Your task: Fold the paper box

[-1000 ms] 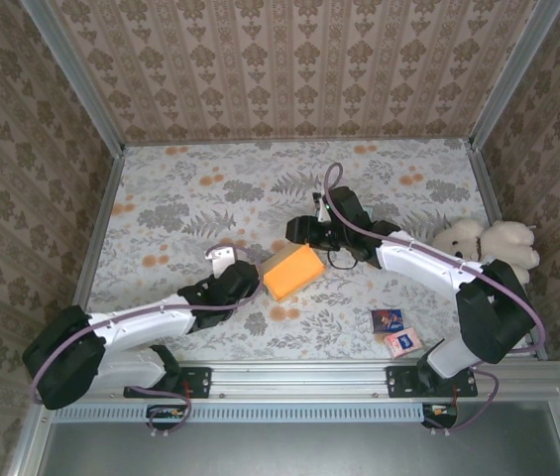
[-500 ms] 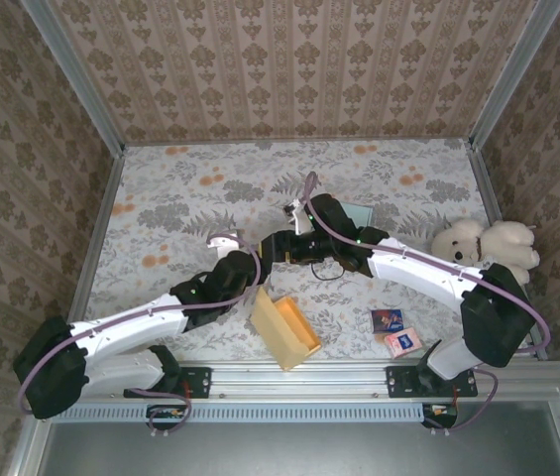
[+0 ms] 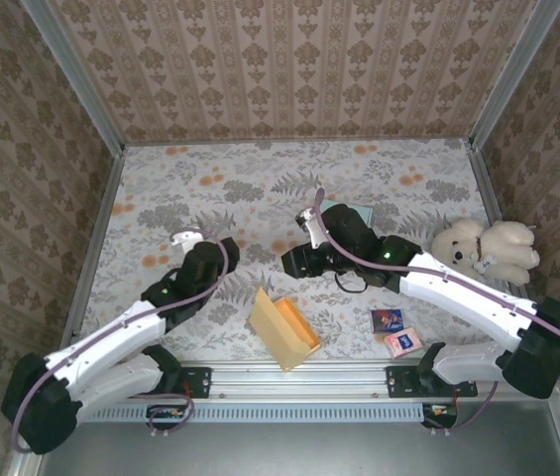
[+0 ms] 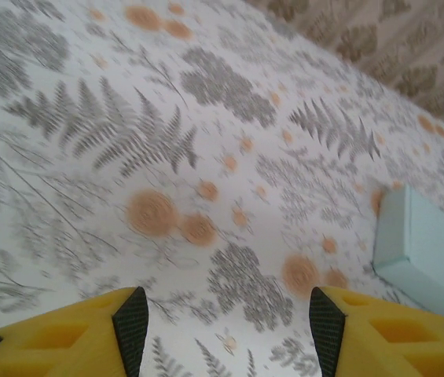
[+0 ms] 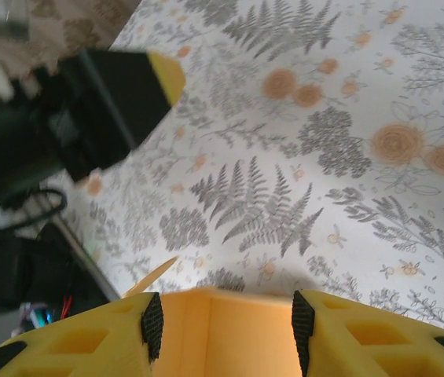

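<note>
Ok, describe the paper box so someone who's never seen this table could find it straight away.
Start at the metal rail along the near edge of the floral table, about midway along it. Just beyond it, left of two small picture cards, lies the paper box. It is larger than the cards, plain orange, with a paler panel along its left side.

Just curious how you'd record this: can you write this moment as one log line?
paper box: lying on table, unheld | left pincer: open, empty | right pincer: open, empty
</note>
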Motion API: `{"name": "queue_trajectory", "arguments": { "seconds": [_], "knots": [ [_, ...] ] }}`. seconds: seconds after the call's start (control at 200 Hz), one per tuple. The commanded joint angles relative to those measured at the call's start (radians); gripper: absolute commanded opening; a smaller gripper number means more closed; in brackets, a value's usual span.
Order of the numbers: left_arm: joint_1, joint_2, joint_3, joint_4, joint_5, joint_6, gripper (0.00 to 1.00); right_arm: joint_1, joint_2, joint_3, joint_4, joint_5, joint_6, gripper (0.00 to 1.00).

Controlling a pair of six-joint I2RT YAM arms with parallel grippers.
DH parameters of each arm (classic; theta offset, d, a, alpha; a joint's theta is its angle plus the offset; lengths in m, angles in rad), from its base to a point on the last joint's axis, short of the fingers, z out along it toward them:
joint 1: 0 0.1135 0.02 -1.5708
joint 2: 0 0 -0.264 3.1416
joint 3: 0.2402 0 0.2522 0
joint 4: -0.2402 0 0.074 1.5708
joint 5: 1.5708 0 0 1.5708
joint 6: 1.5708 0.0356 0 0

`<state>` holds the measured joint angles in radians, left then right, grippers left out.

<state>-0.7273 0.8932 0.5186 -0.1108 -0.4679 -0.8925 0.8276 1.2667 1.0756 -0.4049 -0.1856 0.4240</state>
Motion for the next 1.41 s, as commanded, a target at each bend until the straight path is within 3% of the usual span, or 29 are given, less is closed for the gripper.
{"name": "queue_trajectory", "arguments": {
  "seconds": [0.0,0.38,0.525,0.7,0.875,1.205,1.305,1.4],
  "knots": [
    [0.043,-0.085,-0.019,-0.101,0.000,0.038,0.60,0.042,0.046,0.033,-0.156,-0.035,-0.095,0.49],
    [0.081,-0.193,-0.064,-0.151,0.041,0.043,0.59,0.202,0.241,0.146,-0.196,-0.048,-0.125,0.41],
    [0.083,-0.203,-0.072,-0.152,0.044,0.046,0.59,0.214,0.267,0.174,-0.220,0.022,-0.108,0.38],
    [0.085,-0.211,-0.078,-0.165,0.042,0.050,0.59,0.214,0.190,0.197,-0.227,0.139,-0.081,0.39],
    [0.086,-0.226,-0.080,-0.169,0.041,0.055,0.59,0.233,0.159,0.231,-0.254,0.055,-0.114,0.43],
    [0.086,-0.226,-0.081,-0.176,0.051,0.052,0.59,0.278,0.290,0.294,-0.287,-0.018,-0.143,0.42],
    [0.088,-0.230,-0.083,-0.176,0.053,0.053,0.59,0.284,0.332,0.317,-0.300,-0.014,-0.148,0.40],
    [0.089,-0.236,-0.086,-0.178,0.051,0.055,0.59,0.286,0.364,0.333,-0.301,-0.011,-0.148,0.30]
  ]
}}
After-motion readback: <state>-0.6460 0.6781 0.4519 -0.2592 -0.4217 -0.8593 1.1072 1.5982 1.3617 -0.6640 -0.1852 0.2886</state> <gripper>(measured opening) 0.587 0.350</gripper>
